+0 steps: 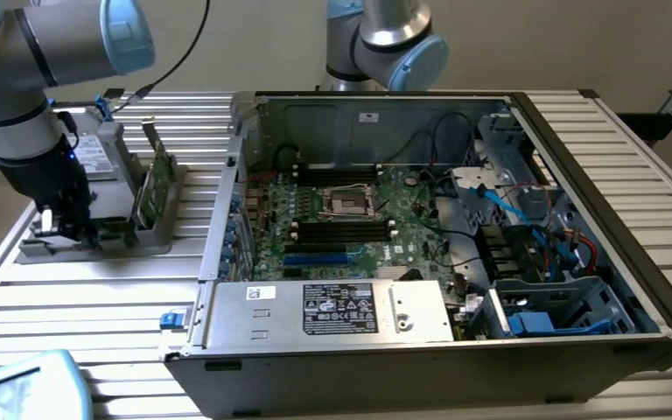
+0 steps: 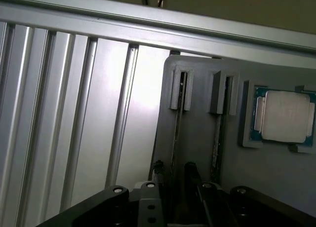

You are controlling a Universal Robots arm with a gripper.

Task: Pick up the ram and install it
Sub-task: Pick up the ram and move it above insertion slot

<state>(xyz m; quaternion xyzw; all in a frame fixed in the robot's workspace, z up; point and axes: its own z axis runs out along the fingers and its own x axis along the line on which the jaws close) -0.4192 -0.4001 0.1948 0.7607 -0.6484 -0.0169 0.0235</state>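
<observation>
The ram (image 2: pixel 176 133) is a thin stick seen edge-on, standing in a slot of the grey parts holder (image 2: pixel 197 153). A second thin stick (image 2: pixel 217 133) stands in the neighbouring slot. My gripper (image 2: pixel 174 170) is lowered over the first stick, one black finger (image 2: pixel 158 169) on each side, with a gap still showing at the stick, so it is open. In the exterior view my gripper (image 1: pixel 62 223) is down on the holder (image 1: pixel 102 245) at the exterior view's left, beside the open computer case (image 1: pixel 430 236).
A square silver processor (image 2: pixel 284 116) lies in a recess of the holder. A broad green expansion card (image 1: pixel 155 179) stands upright in the holder close to my arm. The motherboard (image 1: pixel 360 219) shows black memory slots. A second robot arm (image 1: pixel 383 44) stands behind the case.
</observation>
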